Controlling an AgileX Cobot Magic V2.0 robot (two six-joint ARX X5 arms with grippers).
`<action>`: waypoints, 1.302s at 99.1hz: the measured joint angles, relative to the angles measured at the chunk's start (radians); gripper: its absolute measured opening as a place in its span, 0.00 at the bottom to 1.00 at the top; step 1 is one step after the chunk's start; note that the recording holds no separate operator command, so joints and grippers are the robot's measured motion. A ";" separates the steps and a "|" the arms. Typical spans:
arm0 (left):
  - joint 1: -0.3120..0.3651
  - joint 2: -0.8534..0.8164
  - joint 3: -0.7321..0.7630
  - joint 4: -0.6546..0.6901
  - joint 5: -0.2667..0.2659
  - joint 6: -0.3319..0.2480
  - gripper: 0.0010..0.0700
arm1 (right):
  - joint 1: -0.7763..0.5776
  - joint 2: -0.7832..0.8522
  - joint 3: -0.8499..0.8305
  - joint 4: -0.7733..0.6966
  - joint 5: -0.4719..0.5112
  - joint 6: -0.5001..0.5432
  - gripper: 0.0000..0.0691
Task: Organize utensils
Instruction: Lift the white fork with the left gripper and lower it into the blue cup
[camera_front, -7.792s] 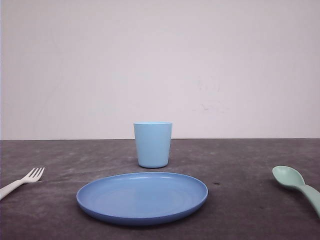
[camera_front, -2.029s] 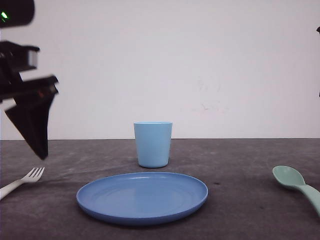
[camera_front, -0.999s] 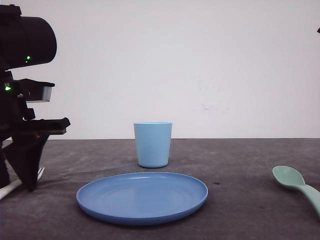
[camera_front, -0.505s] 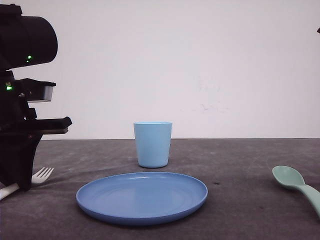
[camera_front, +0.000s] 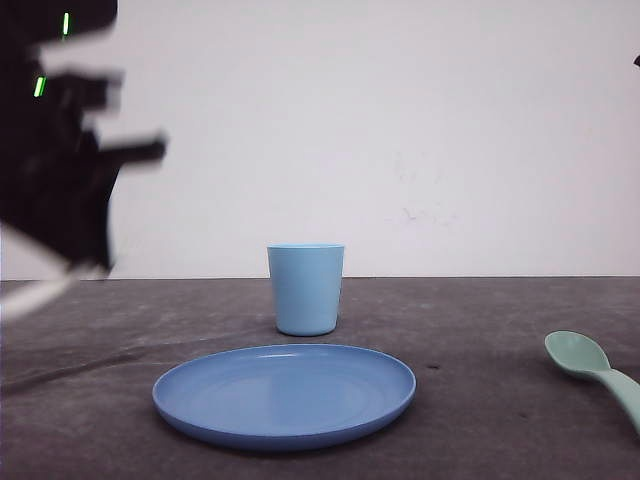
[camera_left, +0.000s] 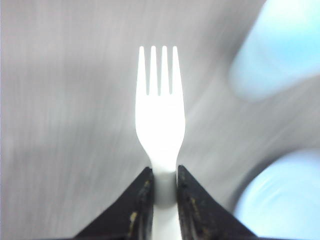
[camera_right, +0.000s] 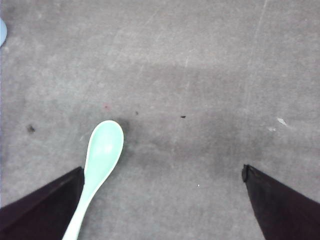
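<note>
left gripper (camera_left: 161, 200): the jaws pinch the white fork (camera_left: 160, 120) by its neck, one dark finger (camera_left: 135, 210) on each side of the handle; the tines point away from the wrist and stand clear of everything.
left arm in front view: a blurred black mass (camera_front: 60, 150) at the far left, above the table; a pale blurred streak (camera_front: 35, 290) hangs at its lower edge, which seems to be the fork's handle, too smeared to be sure.
fork: off the table, held in the air by the left gripper.
behind the fork, left wrist view: grey table (camera_left: 65, 125), streaked with blur; the light blue cup (camera_left: 280, 50) and the blue plate (camera_left: 280, 200) show as soft patches off to one side, both apart from the fork.
right gripper (camera_right: 162, 200): jaws spread wide, the two dark fingers (camera_right: 45, 200) far apart, nothing between them gripped.
spoon (camera_right: 100, 165): mint green, lies flat on the table, its handle just beside one of the right fingers; whether they touch, cannot tell. in the front view it lies at the far right (camera_front: 590, 370), well apart from the plate.
cup (camera_front: 305, 288): upright, mid-table, just behind the plate.
plate (camera_front: 285, 395): round, blue, bare, at the centre front.
in the way: nothing lies between the spoon and the plate; the cup stands close behind the plate's far rim.
table (camera_front: 480, 330): dark grey, scuffed.
</note>
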 joint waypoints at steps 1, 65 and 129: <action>-0.001 -0.005 0.005 0.004 0.004 0.002 0.07 | 0.000 0.000 0.000 0.000 0.000 0.000 0.93; -0.037 0.151 0.042 0.862 0.205 0.080 0.07 | 0.000 0.000 0.000 0.021 0.000 0.000 0.93; -0.040 0.558 0.042 1.198 0.205 0.120 0.07 | 0.000 0.000 0.000 0.019 0.000 0.000 0.93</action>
